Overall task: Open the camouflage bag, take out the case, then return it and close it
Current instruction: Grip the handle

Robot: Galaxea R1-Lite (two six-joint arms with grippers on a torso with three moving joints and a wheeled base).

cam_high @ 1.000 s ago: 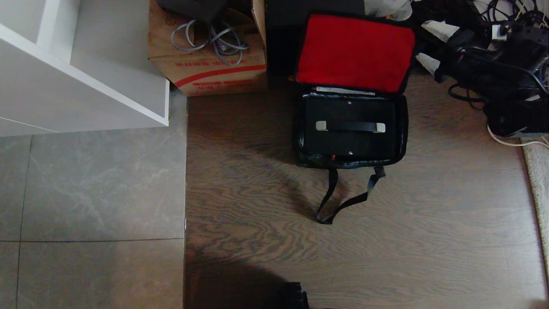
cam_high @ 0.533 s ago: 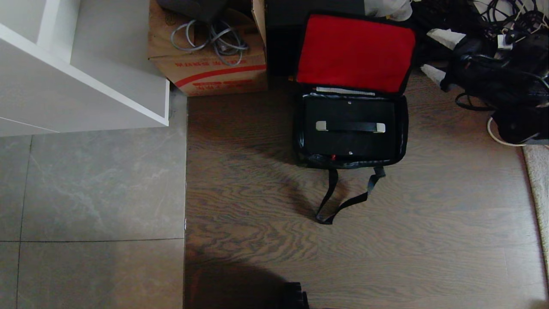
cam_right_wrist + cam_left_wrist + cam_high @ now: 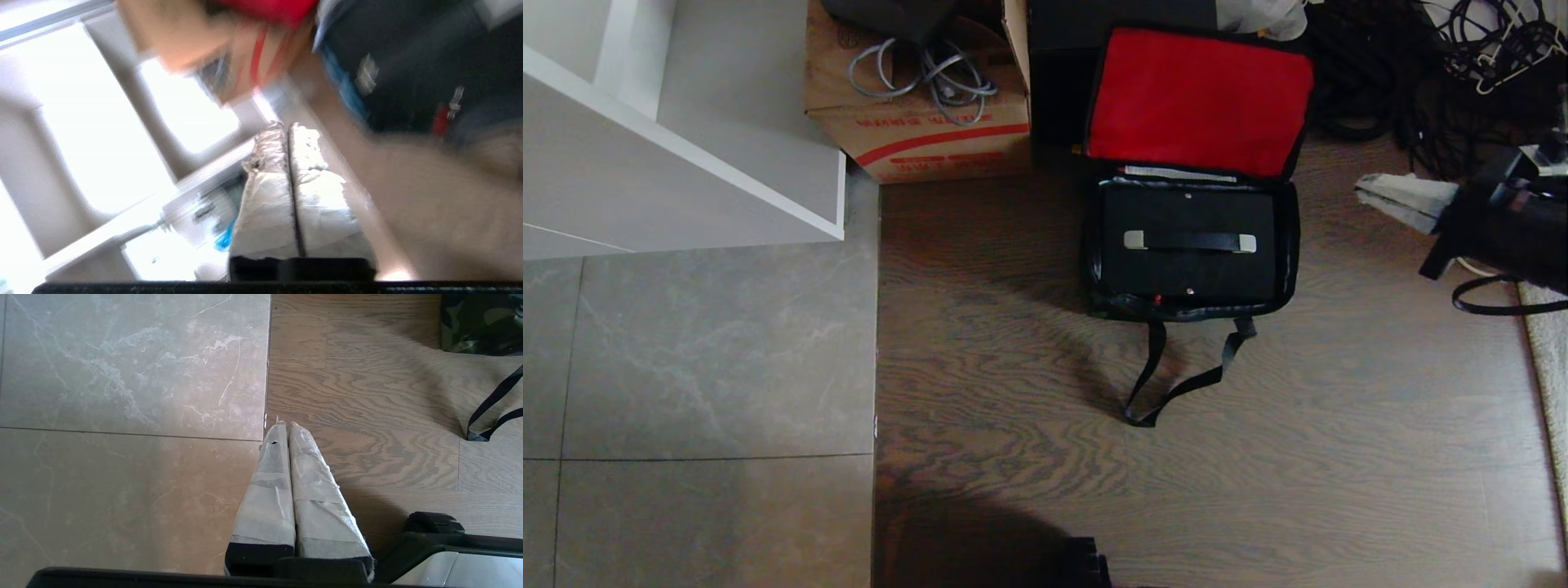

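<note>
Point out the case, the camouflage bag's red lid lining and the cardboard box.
case (image 3: 1188,265): head view, on its black top below the handle.
red lid lining (image 3: 1199,102): head view, middle of the open flap.
cardboard box (image 3: 931,135): head view, on its front face.

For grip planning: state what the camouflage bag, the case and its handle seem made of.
Camouflage bag: soft woven fabric; red matte lining, limp webbing strap.
Case: rigid, flat matte black panels, possibly plastic or coated board; unclear.
Handle: black, likely plastic or rubber, with silvery metallic-looking end brackets.
</note>
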